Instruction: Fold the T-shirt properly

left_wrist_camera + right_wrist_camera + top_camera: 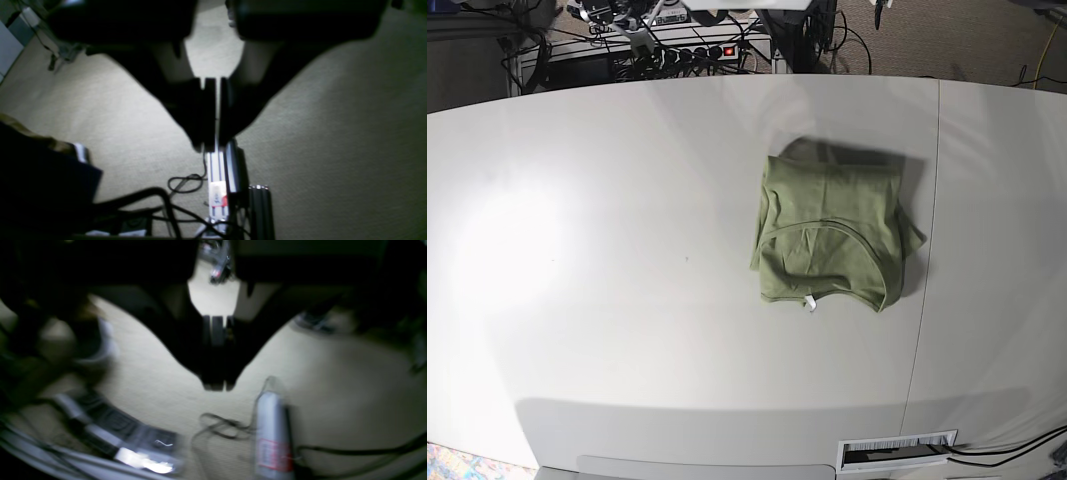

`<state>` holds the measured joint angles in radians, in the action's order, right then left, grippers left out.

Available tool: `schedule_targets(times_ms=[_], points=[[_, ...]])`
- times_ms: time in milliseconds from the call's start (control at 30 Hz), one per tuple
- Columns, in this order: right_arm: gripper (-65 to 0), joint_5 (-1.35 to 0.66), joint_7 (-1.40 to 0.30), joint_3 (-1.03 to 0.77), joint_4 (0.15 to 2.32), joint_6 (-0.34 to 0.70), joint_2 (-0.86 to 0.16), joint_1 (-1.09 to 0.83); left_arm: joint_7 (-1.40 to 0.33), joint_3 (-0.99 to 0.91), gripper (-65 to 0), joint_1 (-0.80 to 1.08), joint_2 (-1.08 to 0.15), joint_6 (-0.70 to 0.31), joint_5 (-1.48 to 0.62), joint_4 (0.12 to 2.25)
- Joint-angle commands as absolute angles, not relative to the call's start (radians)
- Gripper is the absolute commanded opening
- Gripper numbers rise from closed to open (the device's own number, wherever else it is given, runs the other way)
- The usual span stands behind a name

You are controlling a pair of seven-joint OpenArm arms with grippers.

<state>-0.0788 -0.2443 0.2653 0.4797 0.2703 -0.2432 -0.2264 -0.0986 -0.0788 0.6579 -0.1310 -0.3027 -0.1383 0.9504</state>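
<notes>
The olive-green T-shirt (832,233) lies folded into a compact rectangle on the white tabletop (607,230), right of centre and nearer the far edge, its small white tag (808,304) peeking out at the near side. Both arms hang off the tabletop over carpet: the left end effector (210,146) and right end effector (217,386) are pressed together, holding nothing.
</notes>
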Motion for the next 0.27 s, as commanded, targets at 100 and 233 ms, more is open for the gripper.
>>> schedule_targets(times_ms=[100, 233], points=[[-65.0, -0.109, -0.204, 0.331, 0.482, 0.165, -0.240, -0.229, -0.093, -0.079, -64.7, 0.646, -0.133, -0.292, -0.134, 0.928], [-65.0, -0.142, -0.213, 0.367, 0.482, 0.144, -0.231, -0.231, -0.098, -0.079, -64.7, 0.606, -0.133, -0.286, -0.134, 0.902]])
